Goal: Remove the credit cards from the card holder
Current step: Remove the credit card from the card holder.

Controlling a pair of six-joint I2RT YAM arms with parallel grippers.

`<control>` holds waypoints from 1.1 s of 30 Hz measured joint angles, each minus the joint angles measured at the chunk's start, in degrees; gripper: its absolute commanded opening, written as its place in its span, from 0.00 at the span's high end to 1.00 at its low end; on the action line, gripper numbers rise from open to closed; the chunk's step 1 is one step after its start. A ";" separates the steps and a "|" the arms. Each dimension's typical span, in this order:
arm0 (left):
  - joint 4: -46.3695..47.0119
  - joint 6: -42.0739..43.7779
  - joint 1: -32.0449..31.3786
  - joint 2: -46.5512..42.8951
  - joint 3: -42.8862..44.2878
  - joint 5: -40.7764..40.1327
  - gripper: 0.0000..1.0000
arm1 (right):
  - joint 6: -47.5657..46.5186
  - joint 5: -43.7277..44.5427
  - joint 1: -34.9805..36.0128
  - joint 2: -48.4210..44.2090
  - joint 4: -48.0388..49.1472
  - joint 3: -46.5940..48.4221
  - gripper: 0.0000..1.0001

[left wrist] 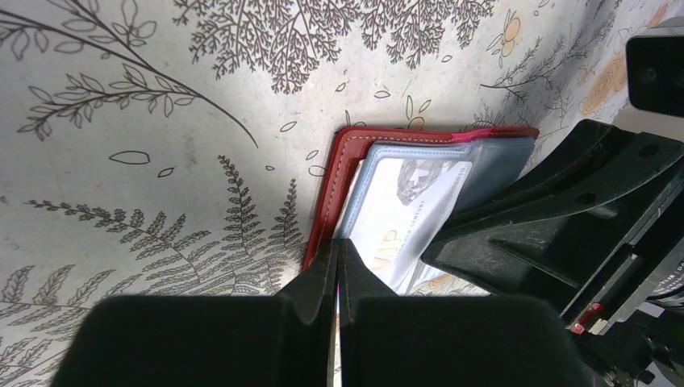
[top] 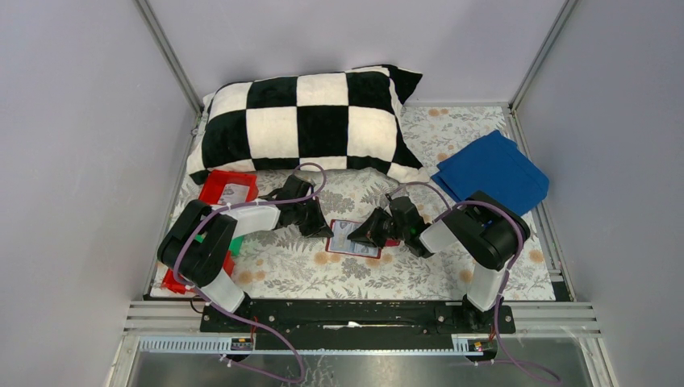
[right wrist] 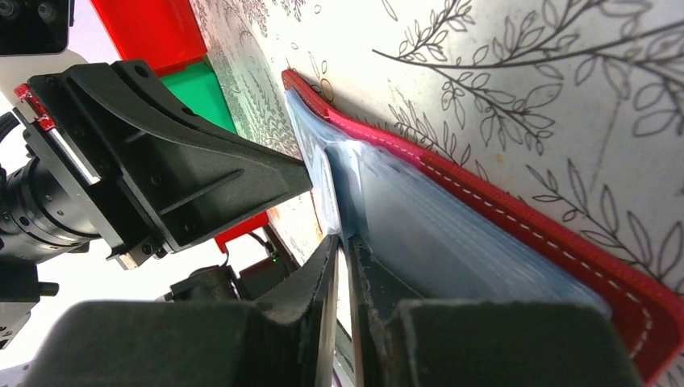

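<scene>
Both grippers are down at the open holder (top: 355, 240)! The left gripper (left wrist: 337, 251) is pinched almost closed, tips at the holder's edge (gripping anything? I can't tell). A pale card (left wrist: 403, 214) lies just ahead of it. The right gripper (right wrist: 343, 246) is clamped narrow on the holder, with a clear sleeve (right wrist: 452, 242) between its fingers.

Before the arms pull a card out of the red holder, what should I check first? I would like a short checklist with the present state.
1. Card holder lies open: ok.
2. Left fingers closed at the holder's edge: ok.
3. Left fingers hold the VIP card, not only the clear sleeve: cannot tell.
4. Right fingers pinch the sleeve: ok.
5. Any card already out: not ok, none seen.
</scene>
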 measured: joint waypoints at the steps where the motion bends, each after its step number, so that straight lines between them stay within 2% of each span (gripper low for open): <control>1: 0.00 0.00 0.00 -0.02 0.00 0.00 1.00 | -0.04 -0.02 0.00 0.00 0.00 0.00 0.92; 2: 0.00 0.00 0.00 -0.02 0.00 0.02 1.00 | -0.07 -0.04 0.00 0.00 0.04 0.00 0.99; 3: 0.00 0.02 0.00 -0.04 0.00 0.00 1.00 | -0.07 -0.09 0.00 0.00 0.15 0.00 1.00; 12: -0.02 0.00 0.00 -0.07 0.00 -0.11 1.00 | -0.92 0.07 -0.07 -1.05 -0.37 -0.02 1.00; 20: -0.13 -0.07 0.09 -0.11 0.02 -0.37 1.00 | -5.68 2.82 -0.02 -7.87 -8.04 -0.72 1.00; 33: -0.20 -0.04 0.22 -0.11 0.04 -0.44 1.00 | -10.60 3.34 -1.49 -11.65 -14.27 -1.62 1.00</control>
